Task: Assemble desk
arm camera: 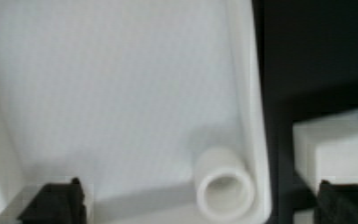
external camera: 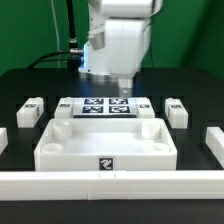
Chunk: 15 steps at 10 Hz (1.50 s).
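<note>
The desk's tabletop (external camera: 105,147) is a white tray with a raised rim and a small tag on its front edge. It lies in the middle of the black table. White tagged legs lie apart from it: one to the exterior view's left (external camera: 32,111), one to the right (external camera: 176,111), another further right (external camera: 213,140). My gripper (external camera: 122,88) hangs open above the tabletop's back right part. In the wrist view the tabletop (arm camera: 123,100) fills the picture, with a round corner socket (arm camera: 224,186) between my open gripper (arm camera: 199,205) fingers (arm camera: 53,201). Nothing is held.
The marker board (external camera: 103,105) lies just behind the tabletop, under the arm. A long white rail (external camera: 110,184) runs along the front. A further white block (external camera: 3,140) sits at the far left edge. A leg (arm camera: 345,150) shows beside the tabletop's rim in the wrist view.
</note>
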Motion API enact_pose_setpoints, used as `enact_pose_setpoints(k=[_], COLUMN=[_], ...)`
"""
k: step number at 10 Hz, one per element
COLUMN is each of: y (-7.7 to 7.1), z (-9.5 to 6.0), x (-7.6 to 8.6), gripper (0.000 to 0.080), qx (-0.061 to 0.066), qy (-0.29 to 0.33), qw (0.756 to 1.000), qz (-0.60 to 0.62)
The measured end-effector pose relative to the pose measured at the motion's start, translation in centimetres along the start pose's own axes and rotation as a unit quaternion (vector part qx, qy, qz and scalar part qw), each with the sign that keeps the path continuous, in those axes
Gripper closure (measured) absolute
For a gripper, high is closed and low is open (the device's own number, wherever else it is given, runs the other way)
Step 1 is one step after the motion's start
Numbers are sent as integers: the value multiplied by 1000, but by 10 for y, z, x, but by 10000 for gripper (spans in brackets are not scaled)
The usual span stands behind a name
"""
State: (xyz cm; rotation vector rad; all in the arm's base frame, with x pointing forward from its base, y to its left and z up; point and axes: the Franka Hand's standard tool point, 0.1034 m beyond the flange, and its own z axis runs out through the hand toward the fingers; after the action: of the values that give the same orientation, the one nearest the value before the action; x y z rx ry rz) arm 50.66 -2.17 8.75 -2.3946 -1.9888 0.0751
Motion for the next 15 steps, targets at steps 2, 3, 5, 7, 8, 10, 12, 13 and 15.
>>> enact_pose_setpoints(k=[2, 3, 5, 7, 8, 10, 12, 13, 15], y=[-1, -1, -3, -8, -7, -8, -8, -9, -8], z=[16, 26, 48, 73, 78, 79, 79, 80, 79], x=[-18, -20, -18, -23, -29, -30, -30, -30, -30], gripper=[150, 150, 150, 150, 150, 296, 433, 569, 735], qx=[5, 5, 4, 8, 11, 12, 13, 13, 11], qy=[4, 6, 10, 14, 15, 15, 15, 15, 15], qw=[998, 998, 998, 998, 998, 998, 998, 998, 998], qz=[-65, -61, -60, -63, -64, -59, -59, -58, -58])
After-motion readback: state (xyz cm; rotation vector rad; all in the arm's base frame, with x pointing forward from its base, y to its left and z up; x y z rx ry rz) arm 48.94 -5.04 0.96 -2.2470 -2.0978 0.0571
